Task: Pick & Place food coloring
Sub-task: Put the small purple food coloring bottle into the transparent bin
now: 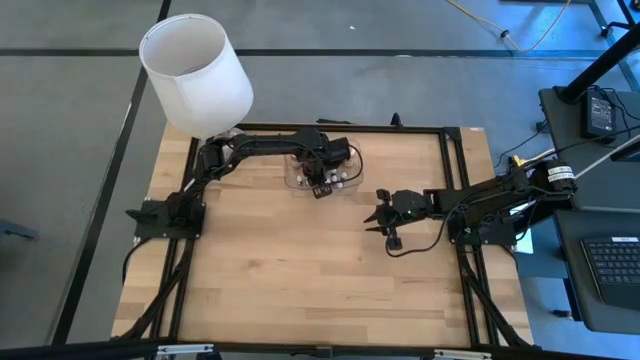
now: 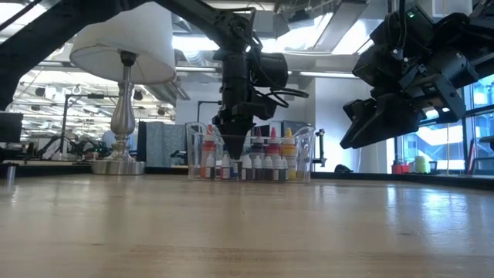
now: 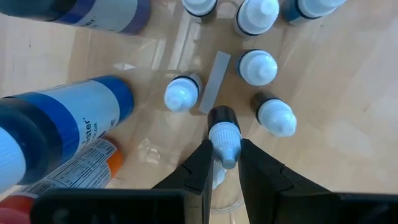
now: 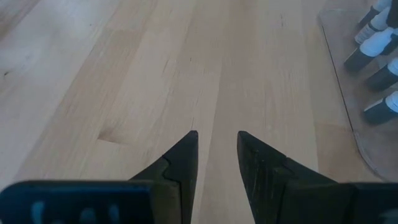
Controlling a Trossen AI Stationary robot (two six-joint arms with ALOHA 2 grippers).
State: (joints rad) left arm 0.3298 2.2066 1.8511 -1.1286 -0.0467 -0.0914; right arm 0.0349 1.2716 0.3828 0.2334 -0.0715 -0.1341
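- Landmark: shallow clear plastic tray (image 1: 297,181), at the far middle of the wooden table (image 1: 300,270); it holds the food coloring (image 2: 251,164) — small bottles standing upright in rows, white tips up, with red, orange, yellow and dark bodies showing in the low view.
- Left gripper (image 3: 224,163) is down inside the tray, pointing downward among the bottles; its fingers are clamped on the white tip of one dark-bodied bottle (image 3: 223,134); that bottle stands in the tray with other white-tipped bottles close around it.
- Larger blue-labelled bottles (image 3: 68,121) stand beside the gripped one in the left wrist view; whether they touch it I cannot tell.
- Right gripper (image 4: 217,152) hangs above bare table to the right of the tray, well apart from it — fingers a little apart, nothing between them; the tray's edge and a few bottles show at the margin of its wrist view.
- White-shaded lamp (image 1: 196,75) stands just left of the tray, at the table's far left corner; its metal stem and base show in the low view.
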